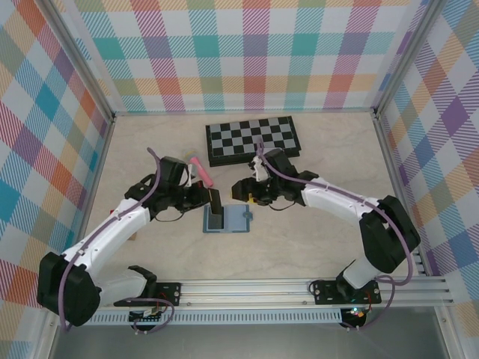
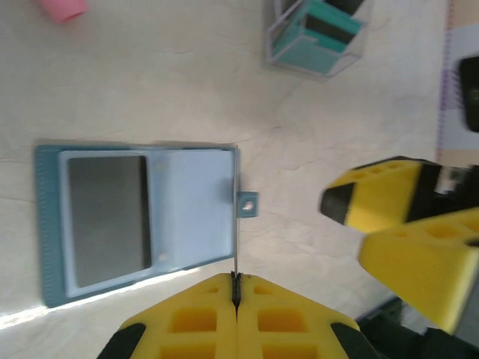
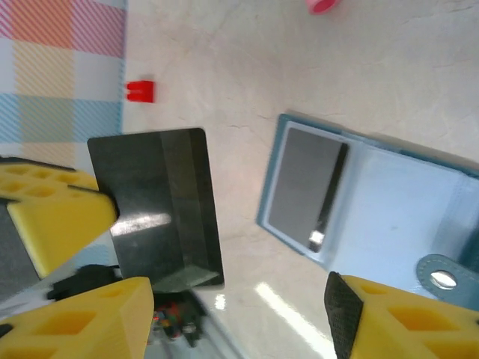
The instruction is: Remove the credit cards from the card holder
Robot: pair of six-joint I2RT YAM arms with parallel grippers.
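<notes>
Holder (image 1: 233,221) lies open and flat mid-table, long axis left-right, tab (image 2: 247,203) on its right edge. There's bare table in front and to both sides; chessboard (image 1: 254,140) sits well behind, marker (image 1: 200,172) back-left. Holder is blue-grey, with 1 dark pocketed card (image 3: 299,187) in the left half. Left gripper (image 2: 236,280) is clenched on 1 dark held card (image 3: 161,202), upright, near the holder. Right gripper (image 3: 238,288) is released, jaws wide, gripping nothing.

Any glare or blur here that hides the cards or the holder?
Top external: even light, sharp throughout. Left wrist: holder fairly sharp, marker and right end effector soft, bright streak beside the holder's lower edge. Right wrist: glare patch on the held card, small reflections on the table, its own fingers blurred; nothing hidden.
</notes>
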